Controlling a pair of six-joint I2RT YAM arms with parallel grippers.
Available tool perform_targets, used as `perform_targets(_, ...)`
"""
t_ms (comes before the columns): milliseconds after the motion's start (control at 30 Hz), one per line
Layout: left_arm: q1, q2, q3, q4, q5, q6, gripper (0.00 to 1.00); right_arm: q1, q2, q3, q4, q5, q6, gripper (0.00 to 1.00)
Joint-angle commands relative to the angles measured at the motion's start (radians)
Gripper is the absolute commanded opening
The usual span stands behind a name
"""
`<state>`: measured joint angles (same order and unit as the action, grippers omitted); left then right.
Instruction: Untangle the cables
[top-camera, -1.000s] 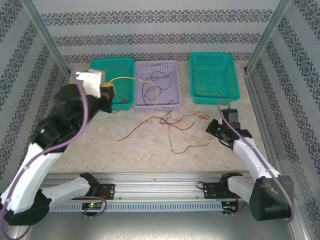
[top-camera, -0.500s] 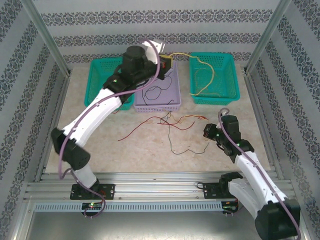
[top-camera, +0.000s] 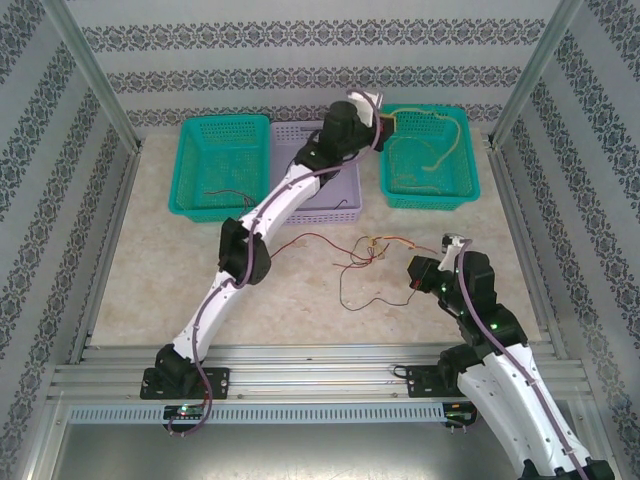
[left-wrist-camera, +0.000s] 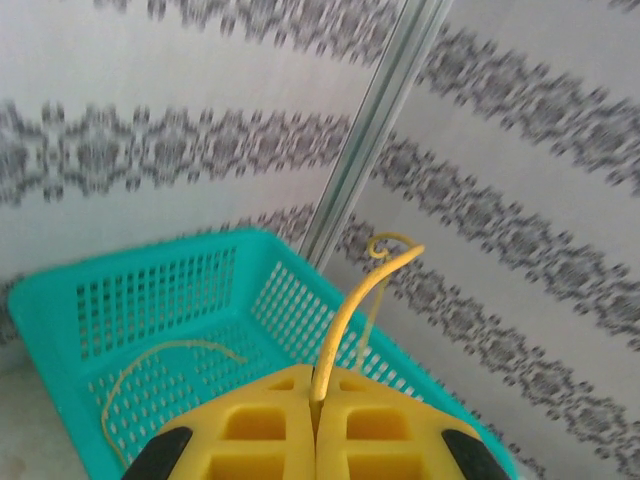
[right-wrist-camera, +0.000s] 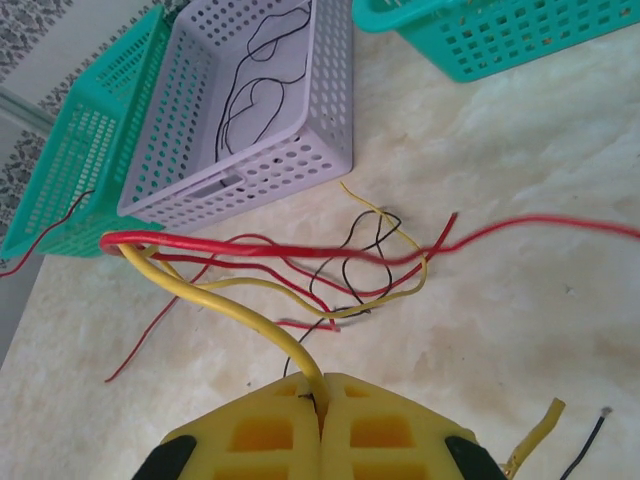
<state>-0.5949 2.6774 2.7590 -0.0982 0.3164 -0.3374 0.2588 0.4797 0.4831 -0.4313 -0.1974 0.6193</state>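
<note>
A red cable (top-camera: 225, 194) lies in the left green basket (top-camera: 182, 170), with black cables (right-wrist-camera: 233, 110) in the purple basket (right-wrist-camera: 250, 168). The left claw (left-wrist-camera: 316, 392) is clamped on a yellow cable (left-wrist-camera: 350, 305) above the right green basket (left-wrist-camera: 150, 290) — best lowered well inside before release, so the springy tail clears the rim. The right claw (right-wrist-camera: 322, 388) pinches a yellow strand (right-wrist-camera: 225, 300), perhaps a red one too, from the tangle (top-camera: 372, 248); pull slowly. The tabletop (top-camera: 160, 280) is pale and marbled — patterned walls (top-camera: 300, 60) stand around it.
</note>
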Motion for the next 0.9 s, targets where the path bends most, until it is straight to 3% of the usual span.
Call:
perform_targets(0, -0.024, 0.029, 0.027, 0.04, -0.038, -0.029, 0.0, 0.013, -0.015, 0.017, -0.033, -0.03, 0.014, 0.0)
perform_targets(100, -0.041, 0.071, 0.042, 0.047, -0.051, -0.019, 0.0, 0.025, -0.013, 0.04, -0.041, -0.041, 0.01, 0.0)
perform_targets(167, -0.049, 0.087, 0.042, 0.051, -0.06, -0.015, 0.05, 0.033, -0.019, 0.053, -0.048, -0.041, 0.005, 0.0)
perform_targets(333, -0.065, 0.091, 0.042, 0.015, -0.035, 0.009, 0.51, 0.042, -0.02, 0.064, -0.045, 0.003, 0.017, 0.0)
perform_targets(500, -0.059, 0.003, 0.041, -0.016, -0.011, 0.03, 0.77, 0.042, -0.006, 0.086, -0.056, 0.044, 0.023, 0.0)
perform_targets(700, -0.048, -0.103, 0.038, -0.076, 0.058, 0.044, 0.83, 0.042, -0.018, 0.113, -0.081, 0.064, 0.023, 0.0)
perform_targets(733, -0.046, -0.113, 0.039, -0.094, 0.067, 0.039, 0.86, 0.042, -0.022, 0.115, -0.088, 0.077, 0.022, 0.0)
perform_targets(767, -0.045, -0.124, 0.04, -0.117, 0.072, 0.038, 1.0, 0.041, -0.027, 0.114, -0.09, 0.084, 0.022, 0.0)
perform_targets(867, -0.041, -0.187, 0.024, -0.2, 0.098, 0.028, 1.0, 0.04, -0.021, 0.112, -0.086, 0.082, 0.028, 0.0)
